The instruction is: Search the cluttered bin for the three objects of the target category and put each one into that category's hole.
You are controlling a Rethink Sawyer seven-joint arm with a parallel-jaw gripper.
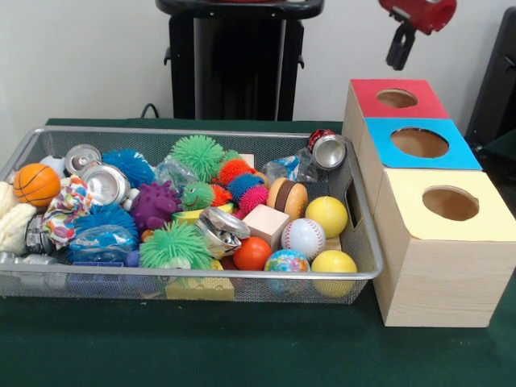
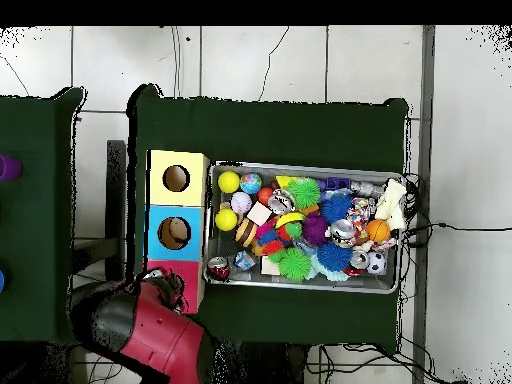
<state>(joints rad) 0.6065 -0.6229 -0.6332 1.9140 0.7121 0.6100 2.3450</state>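
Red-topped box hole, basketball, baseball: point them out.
hole (image 1: 397, 98), front view, centre of the round cut-out in the red top.
basketball (image 1: 36, 185), front view, middle of its orange surface.
baseball (image 1: 303, 238), front view, white face.

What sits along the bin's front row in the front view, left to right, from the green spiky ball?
Green spiky ball → orange ball → globe-print ball → yellow ball → bin wall → yellow-topped box.

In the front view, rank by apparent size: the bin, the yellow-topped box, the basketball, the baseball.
1. The bin
2. The yellow-topped box
3. The basketball and the baseball: these look about alike, and the baseball is nearer the camera, so I won't rank them.
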